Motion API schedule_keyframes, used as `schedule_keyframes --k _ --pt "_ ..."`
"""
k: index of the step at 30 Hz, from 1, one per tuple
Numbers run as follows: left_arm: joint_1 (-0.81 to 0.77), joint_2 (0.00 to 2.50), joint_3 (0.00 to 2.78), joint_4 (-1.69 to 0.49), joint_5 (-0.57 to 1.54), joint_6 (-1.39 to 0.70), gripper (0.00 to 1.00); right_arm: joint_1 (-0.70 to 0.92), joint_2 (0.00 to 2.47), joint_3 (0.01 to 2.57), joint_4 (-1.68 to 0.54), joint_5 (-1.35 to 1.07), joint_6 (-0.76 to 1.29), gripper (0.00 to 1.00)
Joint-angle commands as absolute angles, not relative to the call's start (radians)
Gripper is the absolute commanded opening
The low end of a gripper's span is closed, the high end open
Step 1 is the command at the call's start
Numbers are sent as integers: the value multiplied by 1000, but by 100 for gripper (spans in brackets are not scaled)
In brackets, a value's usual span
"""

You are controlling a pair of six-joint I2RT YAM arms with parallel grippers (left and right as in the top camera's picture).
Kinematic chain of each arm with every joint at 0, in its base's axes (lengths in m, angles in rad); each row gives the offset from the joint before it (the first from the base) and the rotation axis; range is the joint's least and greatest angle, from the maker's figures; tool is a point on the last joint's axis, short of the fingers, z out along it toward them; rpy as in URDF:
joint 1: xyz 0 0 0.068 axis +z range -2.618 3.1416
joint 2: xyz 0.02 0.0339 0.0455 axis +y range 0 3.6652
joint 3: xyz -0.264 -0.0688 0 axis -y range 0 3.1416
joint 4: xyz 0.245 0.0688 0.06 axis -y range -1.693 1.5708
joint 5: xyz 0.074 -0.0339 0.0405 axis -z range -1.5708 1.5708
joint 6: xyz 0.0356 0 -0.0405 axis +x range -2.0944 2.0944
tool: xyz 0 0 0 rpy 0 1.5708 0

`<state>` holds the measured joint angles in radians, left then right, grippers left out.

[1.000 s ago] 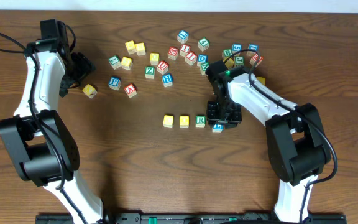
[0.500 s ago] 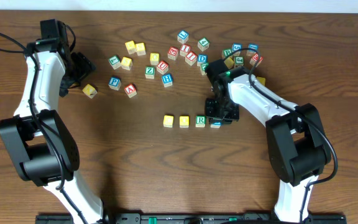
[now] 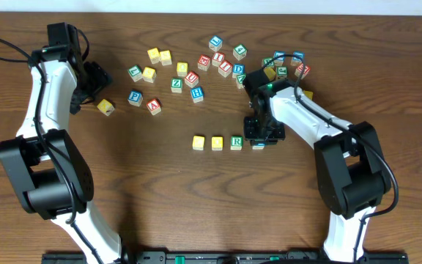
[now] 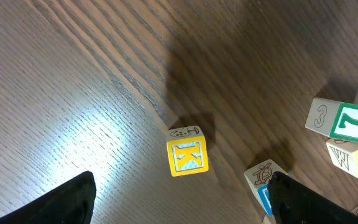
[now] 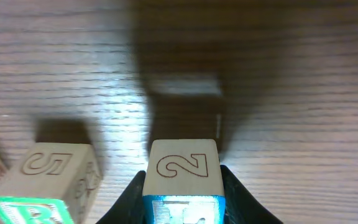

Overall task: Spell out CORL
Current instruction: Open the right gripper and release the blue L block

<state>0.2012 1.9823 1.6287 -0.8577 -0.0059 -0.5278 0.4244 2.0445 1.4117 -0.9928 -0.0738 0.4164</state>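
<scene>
The L cube (image 5: 182,165), clamped in the right gripper (image 5: 182,194) just beside the R cube (image 5: 42,186), could bump that neighbour or land crooked if released carelessly.

Yellow cube (image 4: 188,155) just beyond end effector (image 4: 180,186)

Surface (image 3: 167,191): we see dark brown wood with a fine grain.
First row cube (image 3: 198,142): yellow top.
Second row cube (image 3: 217,142): yellow top as well.
R cube (image 3: 236,142): white face, green letter.
L cube (image 5: 180,168): we read a brown-outlined 2 on pale wood, with blue on the adjoining face.
Right fingers (image 5: 241,202): black.
K cube (image 4: 188,155): yellow, with a yellow letter on a pale ground.
7 cube (image 4: 340,121): white face, green numeral.
</scene>
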Motion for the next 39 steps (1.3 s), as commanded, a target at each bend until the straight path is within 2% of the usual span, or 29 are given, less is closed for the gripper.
schedule_keyframes --k 1,19,23,25,35,39 --pt "202 1988 1633 -863 -12 -540 87 400 2054 1403 -1007 -6 403 25" --pt "202 1988 1633 -863 -12 -540 87 404 2054 1403 -971 -138 405 24" --pt "202 1988 1633 -863 -12 -540 87 410 2054 1403 -980 -138 418 24" --pt "202 1988 1633 -863 -12 -540 87 413 2054 1403 -980 -134 418 28" --pt "202 1988 1633 -863 -12 -540 87 413 2054 1403 -979 -107 402 25" --pt "202 1988 1633 -863 -12 -540 87 413 2054 1403 -979 -107 402 33"
